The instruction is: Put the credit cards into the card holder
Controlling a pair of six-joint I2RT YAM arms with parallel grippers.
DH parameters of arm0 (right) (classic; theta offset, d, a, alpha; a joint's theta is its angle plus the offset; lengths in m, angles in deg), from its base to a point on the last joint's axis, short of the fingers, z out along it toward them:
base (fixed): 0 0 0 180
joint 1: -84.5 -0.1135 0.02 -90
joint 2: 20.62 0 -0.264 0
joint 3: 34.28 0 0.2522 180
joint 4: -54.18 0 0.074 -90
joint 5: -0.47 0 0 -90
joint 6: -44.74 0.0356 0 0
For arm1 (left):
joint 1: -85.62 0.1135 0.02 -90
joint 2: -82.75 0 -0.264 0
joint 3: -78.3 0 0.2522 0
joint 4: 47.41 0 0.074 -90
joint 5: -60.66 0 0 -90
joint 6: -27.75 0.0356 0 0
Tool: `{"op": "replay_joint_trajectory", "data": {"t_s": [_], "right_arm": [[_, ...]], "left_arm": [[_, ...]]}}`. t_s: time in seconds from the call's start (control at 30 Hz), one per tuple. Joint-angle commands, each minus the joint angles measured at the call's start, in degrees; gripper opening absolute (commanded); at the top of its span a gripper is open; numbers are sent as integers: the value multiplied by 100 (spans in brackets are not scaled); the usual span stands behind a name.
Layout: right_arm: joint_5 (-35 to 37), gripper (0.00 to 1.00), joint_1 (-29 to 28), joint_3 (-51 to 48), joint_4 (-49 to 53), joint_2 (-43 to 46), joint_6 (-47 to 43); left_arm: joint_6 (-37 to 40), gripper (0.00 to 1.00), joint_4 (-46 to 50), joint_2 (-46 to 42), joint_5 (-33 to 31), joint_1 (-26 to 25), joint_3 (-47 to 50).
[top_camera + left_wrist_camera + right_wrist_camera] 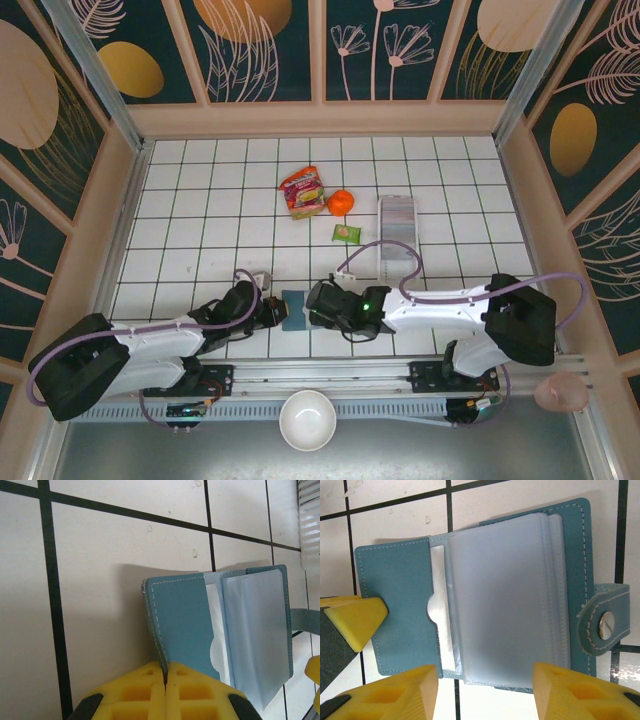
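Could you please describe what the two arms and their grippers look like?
Both the left arm and right arm have white links between black joint housings, each trailed by a lavender cable. A green light glows near the right wrist. The left gripper and right gripper carry yellow fingers with moulded recesses.

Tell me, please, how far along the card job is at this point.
Done: the card holder lies open on the tiles, clear sleeves exposed. In hand: the left gripper is shut on its cover edge; the right gripper hovers open by the sleeves. Remaining: neither gripper holds a card, so loading remains; whether the white piece in the pocket is a card, I cannot tell.
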Motion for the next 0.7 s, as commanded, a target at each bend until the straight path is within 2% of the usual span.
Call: {"op": "replay_joint_trajectory", "data": {"t_s": [0.0,0.33,0.67], "right_arm": [[299,53,-28,115,290,-74,18],[11,53,-1,88,-138,-559,-59],[88,53,42,49,-102,-448,-109]], "left_arm": [[-13,0,178,42,-36,0,91],[-20,0,175,38,-18,2,84],[11,0,149,115,14,0,53]]}}
